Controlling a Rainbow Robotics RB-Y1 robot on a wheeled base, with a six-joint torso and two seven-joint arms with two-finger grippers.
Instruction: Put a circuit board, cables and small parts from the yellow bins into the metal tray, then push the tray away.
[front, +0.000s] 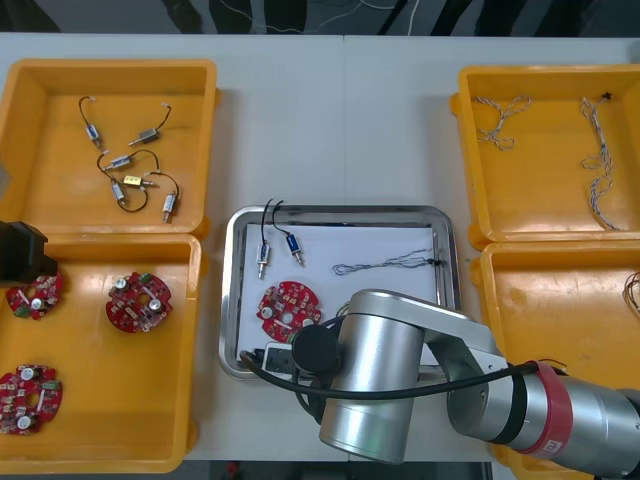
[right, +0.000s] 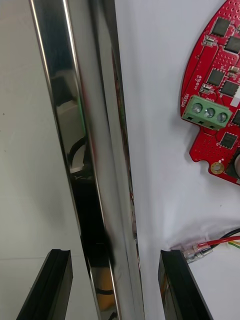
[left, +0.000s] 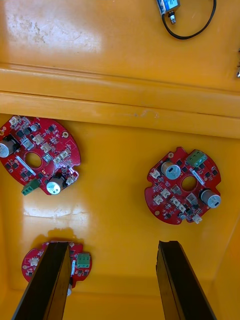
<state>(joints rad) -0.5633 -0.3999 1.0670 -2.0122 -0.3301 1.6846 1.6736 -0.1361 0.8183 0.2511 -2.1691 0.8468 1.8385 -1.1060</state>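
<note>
Light table (seam down the middle), dark floor beyond

Right arm covers near rim of metal tray

This looks like a robotics lab set up for electronics assembly. A plain light tabletop carries yellow bins at the frame's left and right, sorted with round red circuit boards, twisted cables and small metal parts. A shiny metal tray sits at centre, and a silver robot arm reaches in from the bottom.
</note>
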